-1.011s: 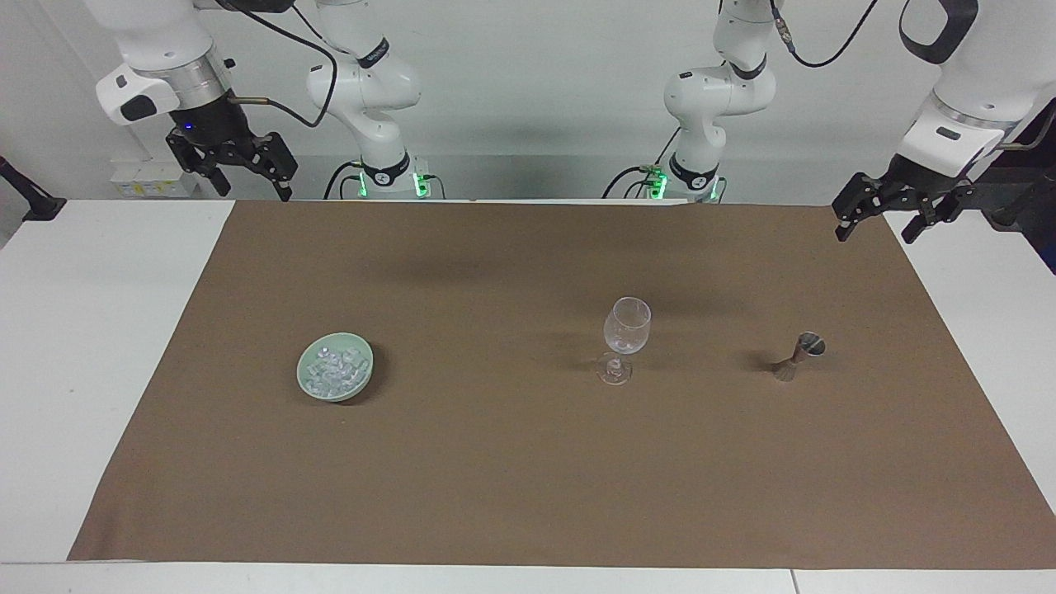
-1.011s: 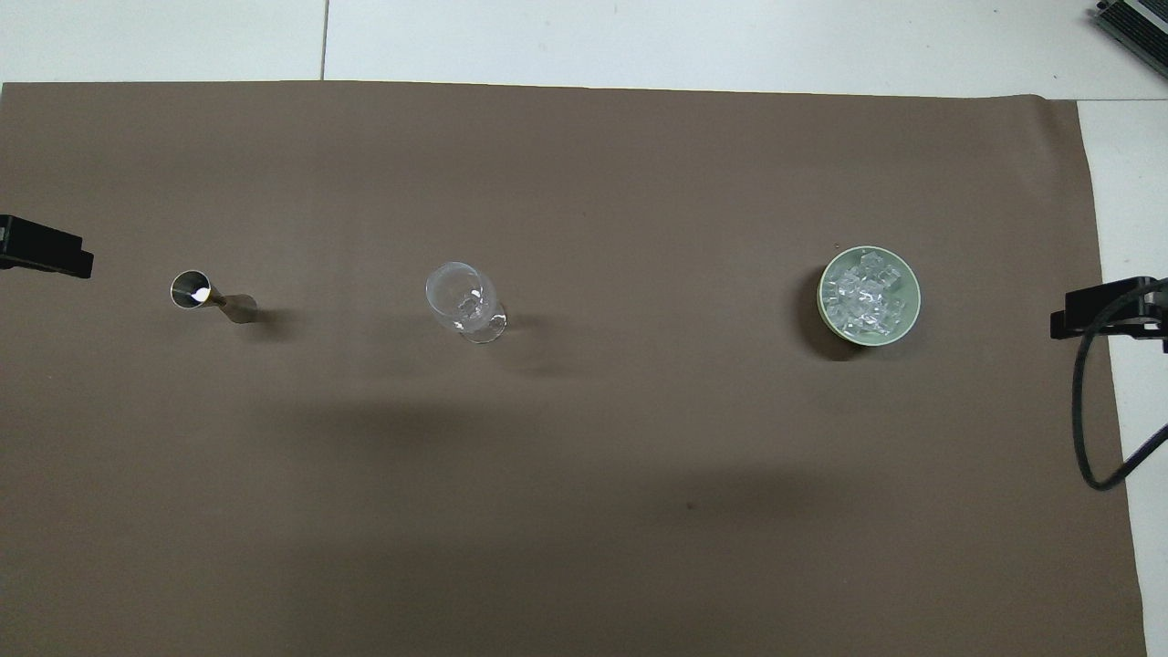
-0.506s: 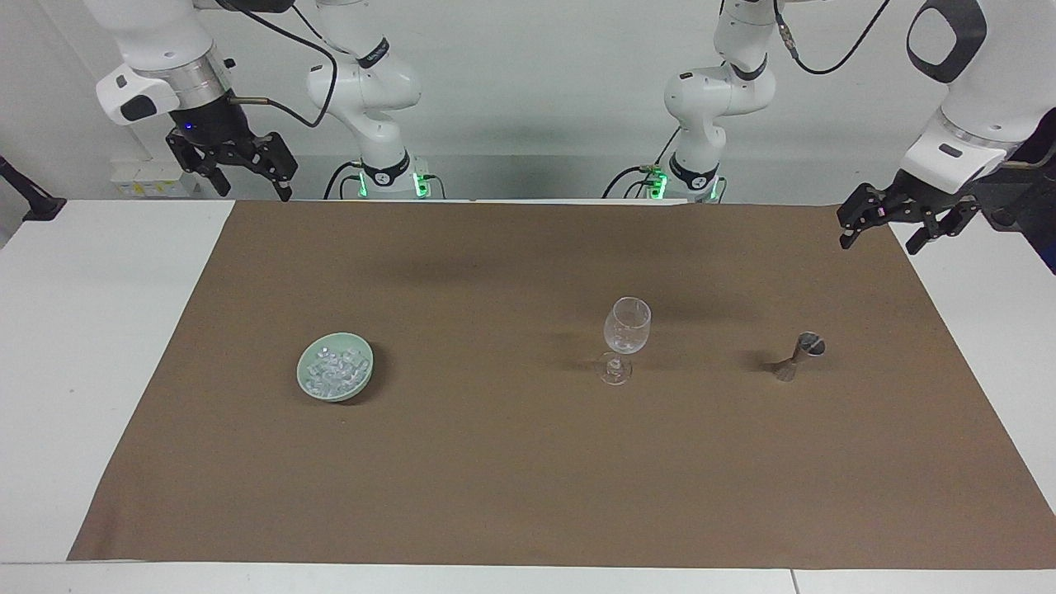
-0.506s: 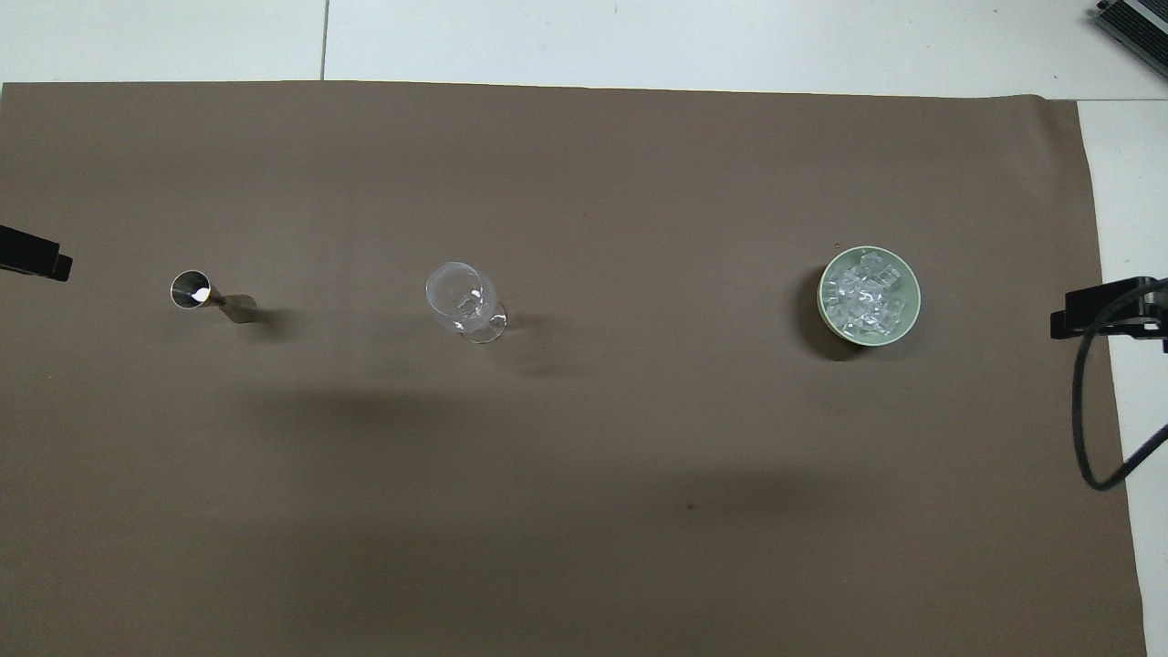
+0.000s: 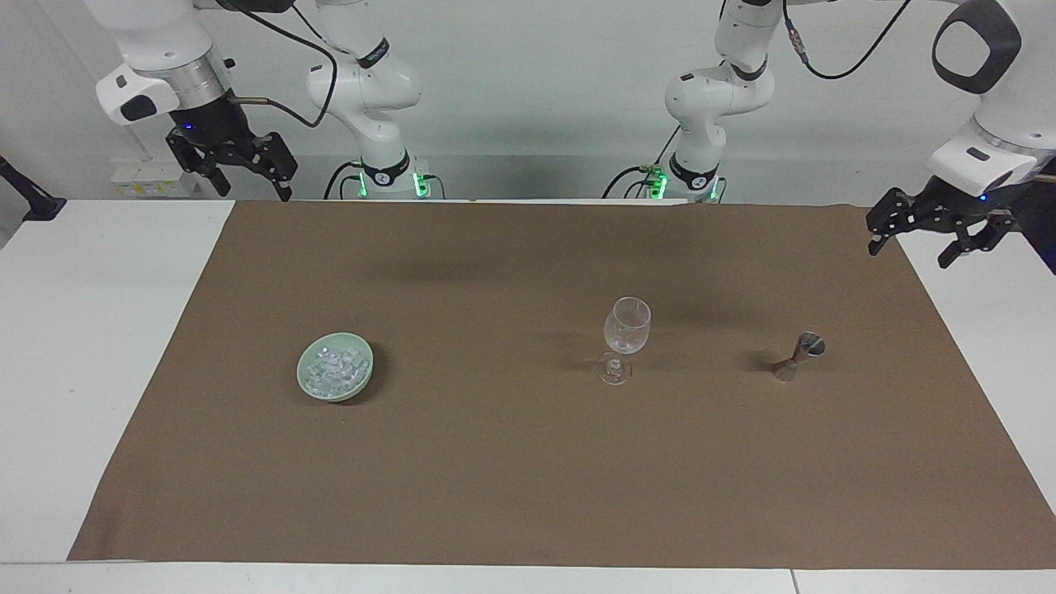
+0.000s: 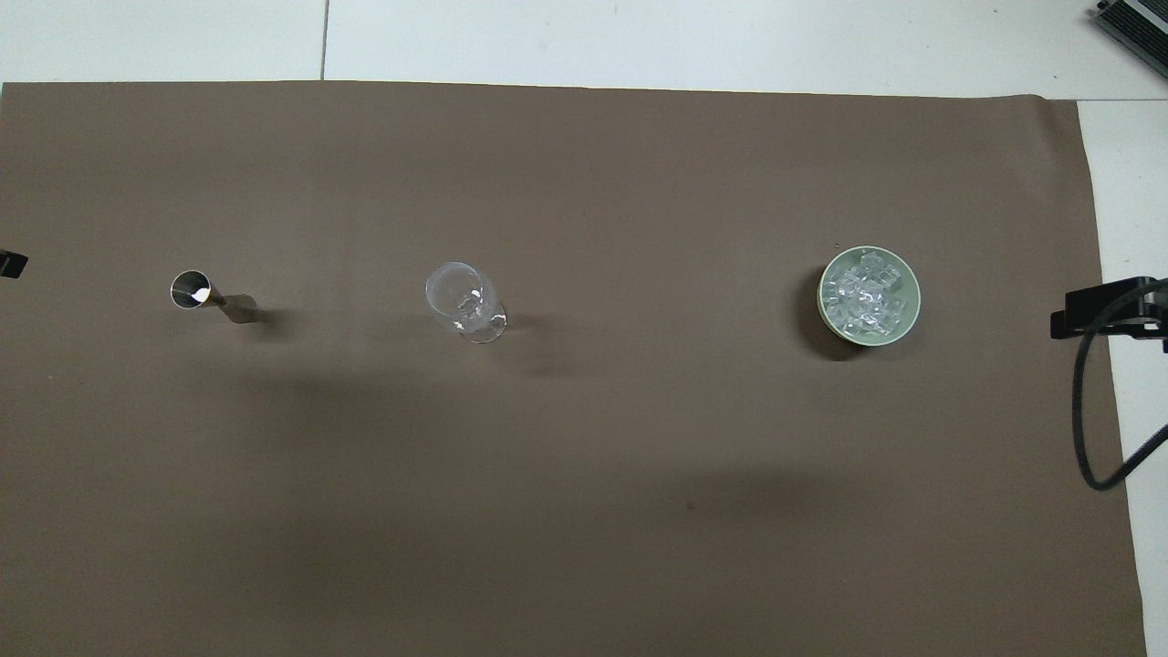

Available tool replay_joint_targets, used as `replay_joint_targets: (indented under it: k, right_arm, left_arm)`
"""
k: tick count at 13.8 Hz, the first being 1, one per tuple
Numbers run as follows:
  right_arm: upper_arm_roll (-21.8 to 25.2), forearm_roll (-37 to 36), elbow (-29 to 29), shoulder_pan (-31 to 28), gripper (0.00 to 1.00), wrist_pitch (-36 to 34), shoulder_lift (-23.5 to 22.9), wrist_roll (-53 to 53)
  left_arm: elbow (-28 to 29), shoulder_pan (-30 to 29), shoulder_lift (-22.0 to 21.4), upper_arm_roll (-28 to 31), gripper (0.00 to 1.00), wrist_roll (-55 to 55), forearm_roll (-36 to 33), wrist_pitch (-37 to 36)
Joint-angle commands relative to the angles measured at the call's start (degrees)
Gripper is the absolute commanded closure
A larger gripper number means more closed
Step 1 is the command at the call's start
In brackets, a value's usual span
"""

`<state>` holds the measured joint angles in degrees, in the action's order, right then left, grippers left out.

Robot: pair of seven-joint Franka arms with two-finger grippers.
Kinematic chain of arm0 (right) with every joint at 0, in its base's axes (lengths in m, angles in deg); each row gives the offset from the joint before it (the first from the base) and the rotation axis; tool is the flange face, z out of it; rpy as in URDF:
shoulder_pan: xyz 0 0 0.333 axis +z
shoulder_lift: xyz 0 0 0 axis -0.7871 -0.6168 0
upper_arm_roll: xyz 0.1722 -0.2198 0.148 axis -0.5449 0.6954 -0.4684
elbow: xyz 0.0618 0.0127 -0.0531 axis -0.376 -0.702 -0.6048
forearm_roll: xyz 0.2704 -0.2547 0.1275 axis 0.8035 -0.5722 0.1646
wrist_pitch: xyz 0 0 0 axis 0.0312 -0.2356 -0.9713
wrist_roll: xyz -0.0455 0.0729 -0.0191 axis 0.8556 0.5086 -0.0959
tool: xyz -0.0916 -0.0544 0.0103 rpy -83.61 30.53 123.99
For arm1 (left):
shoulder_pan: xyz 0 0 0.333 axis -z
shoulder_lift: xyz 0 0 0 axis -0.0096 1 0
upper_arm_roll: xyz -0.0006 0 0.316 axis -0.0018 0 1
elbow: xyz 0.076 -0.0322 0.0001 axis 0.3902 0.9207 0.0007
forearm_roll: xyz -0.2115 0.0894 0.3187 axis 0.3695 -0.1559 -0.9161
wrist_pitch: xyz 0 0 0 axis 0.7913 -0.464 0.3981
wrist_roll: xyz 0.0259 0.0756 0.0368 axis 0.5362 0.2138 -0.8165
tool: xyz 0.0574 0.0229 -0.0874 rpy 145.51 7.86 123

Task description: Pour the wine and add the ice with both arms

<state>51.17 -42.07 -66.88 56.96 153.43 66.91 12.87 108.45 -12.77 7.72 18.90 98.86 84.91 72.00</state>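
My left end effector (image 5: pixel 935 238) hangs wide open, empty, over the counter's edge near the jigger (image 5: pixel 799 355); my right end effector (image 5: pixel 239 171) waits spread, empty. The ice (image 5: pixel 333 370) sits heaped in its dish (image 5: pixel 307 388), the wine glass (image 5: pixel 624 338) upright between, ready.

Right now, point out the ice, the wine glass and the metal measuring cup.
ice (image 6: pixel 865 297), overhead view, middle of the heap
wine glass (image 5: pixel 627 326), facing view, its bowl
metal measuring cup (image 5: pixel 809 345), facing view, upper cup

In the overhead view the left gripper (image 6: pixel 9 264) shows only as a black sliver cut by the picture's edge, level with the jigger (image 6: pixel 212 298). The right gripper (image 6: pixel 1109 309) is also cut off there. The jigger's contents are too small to tell.
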Motion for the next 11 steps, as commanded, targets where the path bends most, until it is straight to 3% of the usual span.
replay_joint_targets:
  k: [1,11]
  right_arm:
    - [0.2,0.6,-1.2,0.1,0.0,0.7,1.1,1.1]
    - [0.2,0.7,-1.2,0.1,0.0,0.7,1.1,1.1]
  left_arm:
    - [0.7,-3.5,1.9,-0.4,0.0,10.2,5.0,1.5]
    - [1.5,-12.3,9.5,-0.5,0.0,44.4,24.2,-0.7]
